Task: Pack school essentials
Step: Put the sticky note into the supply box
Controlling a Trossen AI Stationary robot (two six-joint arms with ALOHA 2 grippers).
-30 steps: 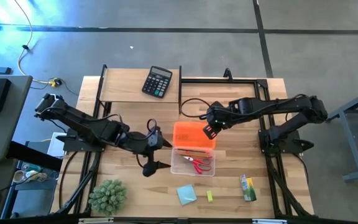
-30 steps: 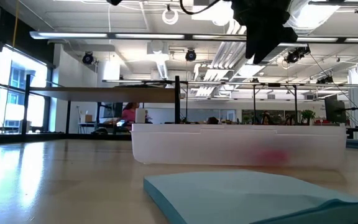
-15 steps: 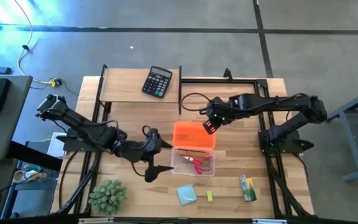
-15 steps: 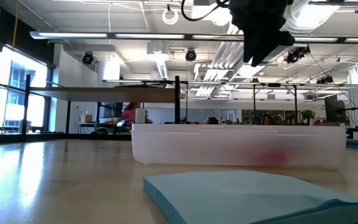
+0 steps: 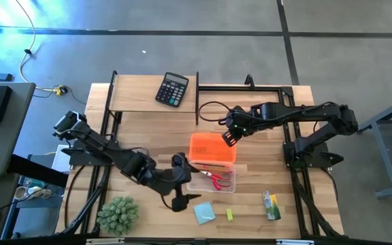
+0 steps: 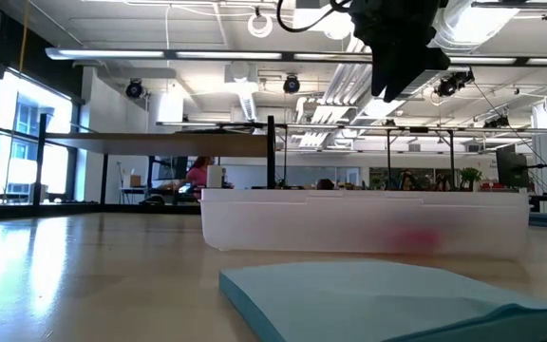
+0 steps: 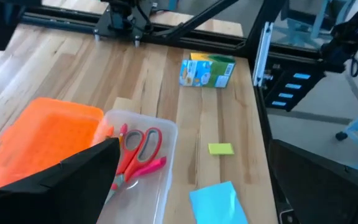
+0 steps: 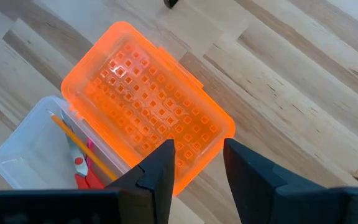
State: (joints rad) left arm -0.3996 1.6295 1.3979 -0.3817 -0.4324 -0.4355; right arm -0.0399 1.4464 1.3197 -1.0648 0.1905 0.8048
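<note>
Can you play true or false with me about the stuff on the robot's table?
1. The red-handled scissors lie inside the clear box. True.
2. The calculator is in the clear box. False: it sits on the table's far side, away from the box.
3. The light-blue notepad is outside the box, on the table. True.
4. The right hand holds the orange lid. False: it hangs above the lid, holding nothing.
5. The green plant stands next to the green-yellow packet. False: they are at opposite ends of the table's near edge.
</note>
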